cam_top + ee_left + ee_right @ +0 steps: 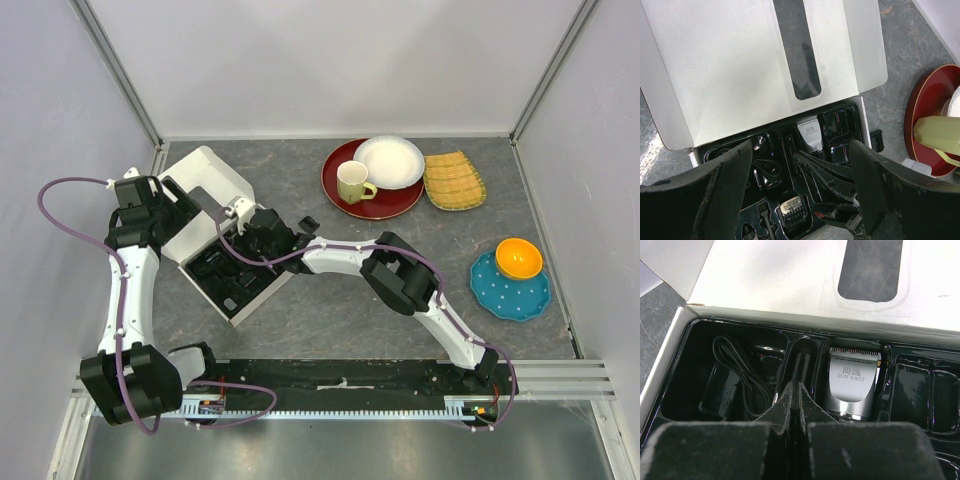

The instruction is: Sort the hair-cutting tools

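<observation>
An open white box (215, 180) holds a black tray (240, 292) with moulded pockets. The black-and-silver clipper (852, 380) lies in a middle pocket, also seen in the left wrist view (810, 134). The black cord (740, 375) is coiled in the pocket to its left, and a comb guard (792, 210) sits in a nearer pocket. Another guard (308, 224) lies on the table beside the box. My right gripper (794, 386) is shut, its tips over the narrow slot just left of the clipper. My left gripper (802, 200) hangs open above the box's lid, holding nothing.
A red plate (400, 200) at the back carries a yellow mug (352, 182) and a white dish (388, 160). A bamboo mat (453, 180) lies beside it. On the right, an orange bowl (518, 258) rests on a teal plate (505, 290). The box's lid (740, 60) stands open behind the tray.
</observation>
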You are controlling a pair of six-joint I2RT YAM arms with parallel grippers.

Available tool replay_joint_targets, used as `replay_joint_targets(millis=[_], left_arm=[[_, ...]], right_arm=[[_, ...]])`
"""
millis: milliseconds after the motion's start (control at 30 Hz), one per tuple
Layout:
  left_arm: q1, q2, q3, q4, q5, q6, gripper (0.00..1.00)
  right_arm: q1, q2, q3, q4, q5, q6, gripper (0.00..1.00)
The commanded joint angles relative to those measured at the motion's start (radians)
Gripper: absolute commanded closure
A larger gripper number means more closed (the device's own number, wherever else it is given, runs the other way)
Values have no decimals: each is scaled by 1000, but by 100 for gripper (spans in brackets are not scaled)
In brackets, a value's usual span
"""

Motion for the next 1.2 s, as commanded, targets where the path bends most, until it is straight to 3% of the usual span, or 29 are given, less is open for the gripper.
replay_joint_targets(millis=[0,300,400,433,533,767,933,1000,1167], left_arm=[[6,1,1,43,12,-15,15],[9,1,-1,43,13,-15,15],[9,3,-1,43,15,-17,15],[9,1,-1,43,15,-17,15],[11,4,-1,44,24,-15,15],[6,32,-16,66,131,-8,15],[-9,58,-38,70,205,-27,15],[-18,55,-65,78,274,-25,17],[-112,27,-94,86,320,11,19]], right_arm=[[6,-17,-62,-43,-27,19,100],[10,-38,-30,-75,17,33,100],[7,-67,33,-161,77,49,89],[7,-95,37,-178,103,57,78],[4,-161,31,-207,170,91,58],[-7,-351,7,-429,267,149,44],[-60,-466,-139,-498,397,186,32],[-125,-468,-173,-518,365,227,33],[-208,-439,-222,-537,289,217,50]])
